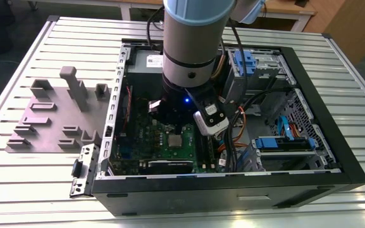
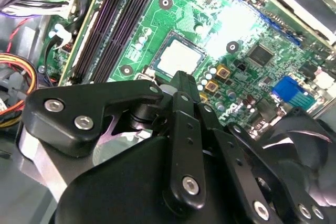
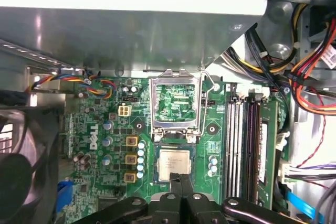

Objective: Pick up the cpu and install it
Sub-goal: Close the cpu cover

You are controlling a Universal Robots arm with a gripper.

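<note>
Exterior view: open computer case [image 1: 233, 194] lying on the slatted table [image 1: 55, 190], my arm reaching down into it. A gray holder tray [image 1: 49, 123] sits on the table outside the case, on the exterior view's left. The cpu [image 1: 174, 140] appears here as a small pale square on the green board.

First wrist view: the socket frame [image 3: 154, 103] stands raised and open, with the board visible through its window. The cpu [image 3: 175, 162] lies flat in the socket just beside the hinged foot of that frame. Memory slots [image 3: 241, 145] run along one side of the frame, the fan [image 3: 21, 166] is well off on the other side, and bundled wires [image 3: 310, 77] lie beyond the slots.

Second wrist view: closer, slanted look at the cpu [image 2: 178, 56], seated level, silver top bare.

My gripper [image 3: 181, 178] is over the cpu. Its tip overlaps the chip's near edge in both wrist views [image 2: 181, 77]. I cannot tell whether it touches the chip or hangs just above.

Fingers [image 3: 176, 183] are pressed together with a thin seam between them and nothing pinched.
</note>
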